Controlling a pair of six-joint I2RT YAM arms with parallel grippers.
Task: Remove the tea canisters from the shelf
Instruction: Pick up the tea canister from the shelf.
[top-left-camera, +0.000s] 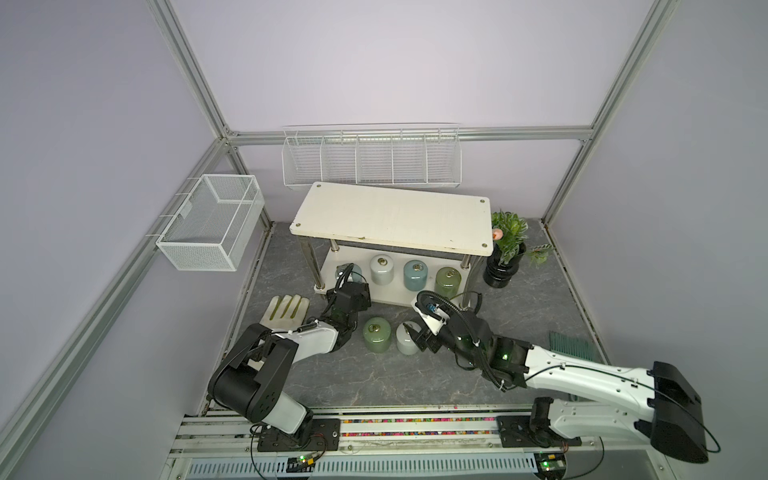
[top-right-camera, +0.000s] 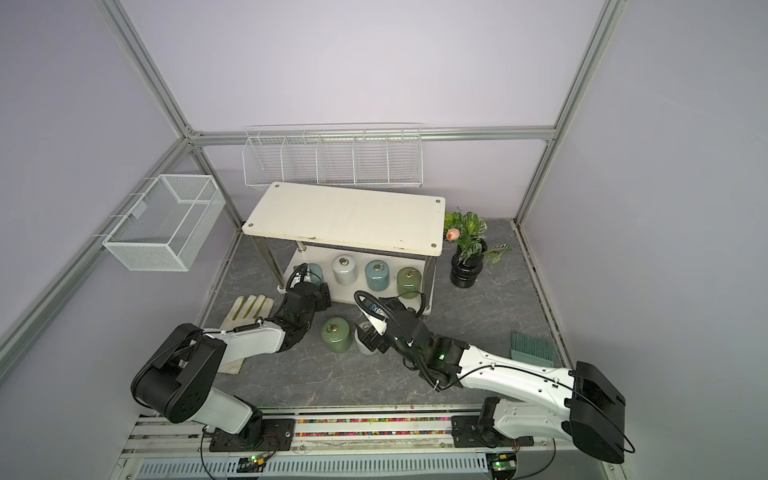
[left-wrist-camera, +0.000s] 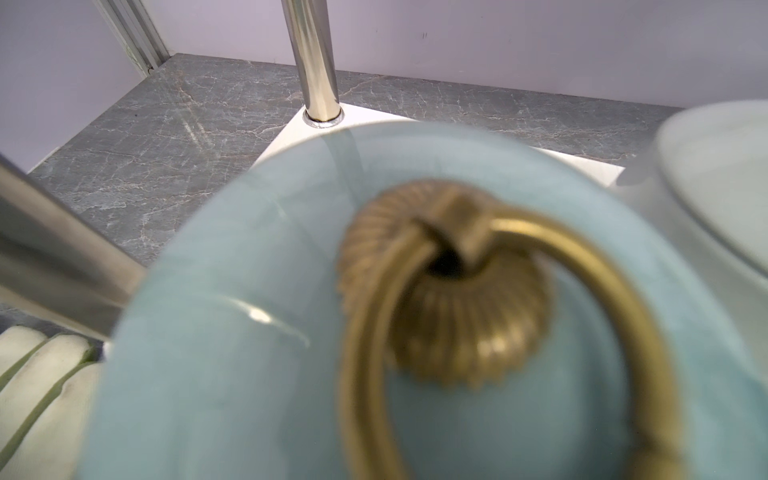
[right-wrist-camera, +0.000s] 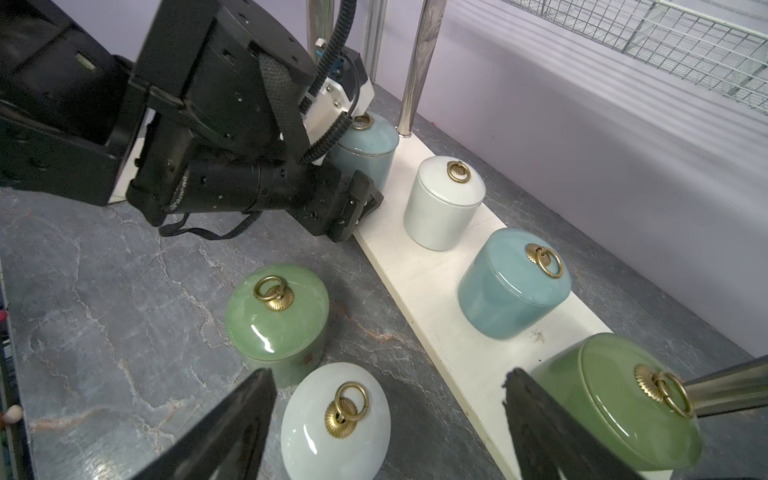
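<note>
We cannot tell whether the left gripper (right-wrist-camera: 365, 201) is clamped on, or merely set against, the blue-grey canister (right-wrist-camera: 365, 145) directly ahead of it on the lower board of the shelf (right-wrist-camera: 415, 282). The right gripper (right-wrist-camera: 388, 376) stands parted over a white canister (right-wrist-camera: 332, 432) already off the shelf. We judge the glazed ceramic slippery, weighty and breakable, and recommend gripping the body sides.

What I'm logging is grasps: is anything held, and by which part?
Right gripper: open, holding nothing. Left gripper: at the end blue-grey canister; whether it grips cannot be told.
</note>
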